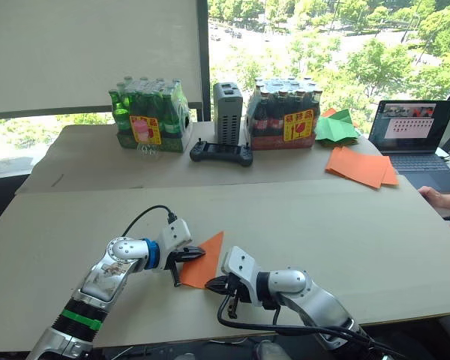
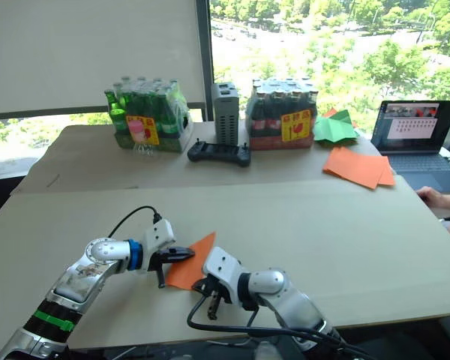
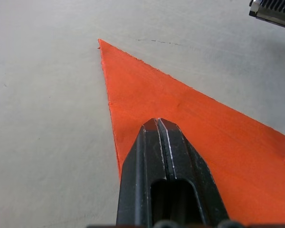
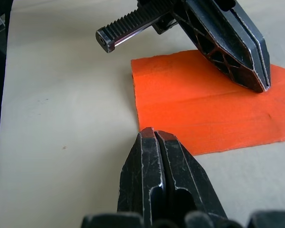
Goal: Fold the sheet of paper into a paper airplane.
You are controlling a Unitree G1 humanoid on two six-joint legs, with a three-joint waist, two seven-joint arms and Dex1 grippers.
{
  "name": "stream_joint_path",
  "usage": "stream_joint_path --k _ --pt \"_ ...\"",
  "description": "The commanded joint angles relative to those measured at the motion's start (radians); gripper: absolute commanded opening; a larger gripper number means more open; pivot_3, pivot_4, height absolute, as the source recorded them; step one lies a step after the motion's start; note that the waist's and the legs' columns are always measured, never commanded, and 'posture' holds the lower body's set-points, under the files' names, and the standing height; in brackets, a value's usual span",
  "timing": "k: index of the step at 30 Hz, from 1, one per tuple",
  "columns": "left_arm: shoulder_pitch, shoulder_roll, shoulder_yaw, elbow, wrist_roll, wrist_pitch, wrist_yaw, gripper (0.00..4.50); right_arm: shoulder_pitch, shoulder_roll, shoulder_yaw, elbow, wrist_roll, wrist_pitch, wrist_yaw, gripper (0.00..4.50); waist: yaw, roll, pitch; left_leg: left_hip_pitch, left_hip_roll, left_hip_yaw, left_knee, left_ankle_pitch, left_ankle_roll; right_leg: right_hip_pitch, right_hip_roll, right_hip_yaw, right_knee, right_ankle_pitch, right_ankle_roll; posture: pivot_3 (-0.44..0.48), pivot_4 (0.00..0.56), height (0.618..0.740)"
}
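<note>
The airplane (image 1: 205,262) lies flat on the table (image 1: 322,225), under the left gripper (image 3: 157,124), whose fingers are pressed together on top of it. The right gripper (image 4: 153,135), also closed, sits just beside its edge. The paper looks light, thin and slippery, so an edge is probably the best place to pinch.

Lab: test tables (image 1: 300,217), laptop (image 1: 414,129)

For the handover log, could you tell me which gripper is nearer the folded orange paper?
Left. The left gripper, shut, rests its tips on the paper airplane; the right gripper, also shut, sits just off the paper's near edge.
</note>
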Motion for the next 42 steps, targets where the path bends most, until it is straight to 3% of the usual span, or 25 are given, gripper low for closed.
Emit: stream_joint_path --k 1,7,11,18,22,28,35,42 --pt "0.006 0.012 -0.013 0.017 0.016 0.014 -0.007 0.01 0.016 0.004 -0.017 -0.022 0.026 0.012 -0.006 0.0 0.0 0.0 0.0 0.0 0.0 0.0 0.0 0.0 0.0 0.0 0.0 0.0 0.0 0.0 0.0 0.0 0.15 0.723" --pt "-0.003 -0.006 -0.01 0.028 0.013 0.005 0.004 0.01 0.015 0.012 -0.157 -0.076 0.116 0.038 -0.025 0.0 0.002 0.0 0.0 0.0 0.0 0.0 0.0 0.0 0.0 0.0 0.0 0.0 0.0 0.0 0.0 0.0 0.15 0.723" --pt "-0.031 -0.018 0.058 -0.006 -0.058 0.009 -0.01 0.01 -0.012 0.013 -0.285 -0.173 0.207 0.091 -0.044 0.0 0.004 0.0 0.001 -0.001 0.0 0.0 0.0 0.0 0.0 -0.001 -0.001 0.0 0.0 0.0 0.0 0.0 0.15 0.723" --pt "-0.146 0.101 0.111 0.111 -0.077 -0.097 -0.156 0.01 -0.038 -0.051 -0.28 -0.256 0.19 0.145 -0.091 0.0 0.003 -0.001 0.001 -0.006 0.0 -0.001 0.0 0.0 0.0 -0.005 0.0 -0.002 0.0 0.0 -0.001 0.0 0.15 0.723" --pt "-0.243 0.145 0.038 0.308 0.02 -0.36 -0.284 1.09 -0.032 -0.065 -0.276 -0.255 0.184 0.153 -0.122 0.0 0.006 -0.001 0.001 -0.008 -0.001 -0.001 0.0 0.0 0.0 -0.006 -0.001 -0.002 -0.001 0.002 -0.004 0.0 0.15 0.723" --pt "-0.435 0.054 -0.036 0.639 0.114 -0.849 -0.388 3.11 -0.016 -0.059 -0.285 -0.235 0.179 0.153 -0.174 0.0 0.028 -0.002 0.002 -0.02 -0.003 -0.001 0.006 0.0 0.0 -0.016 -0.002 -0.002 0.0 0.006 -0.009 0.0 0.15 0.723" --pt "-0.658 -0.059 -0.122 1.039 0.222 -1.299 -0.491 3.11 -0.013 -0.059 -0.285 -0.25 0.18 0.158 -0.214 0.0 0.027 -0.002 0.002 -0.022 -0.004 -0.001 0.007 0.0 0.0 -0.015 -0.003 -0.003 -0.001 0.007 -0.008 0.0 0.15 0.723" --pt "-0.727 -0.15 -0.146 1.156 0.25 -1.501 -0.507 3.11 0.003 -0.06 -0.301 -0.276 0.182 0.177 -0.263 0.0 0.024 -0.003 0.002 -0.022 -0.003 -0.001 0.008 0.0 0.001 -0.015 -0.002 -0.003 0.001 0.007 -0.008 0.0 0.15 0.723"
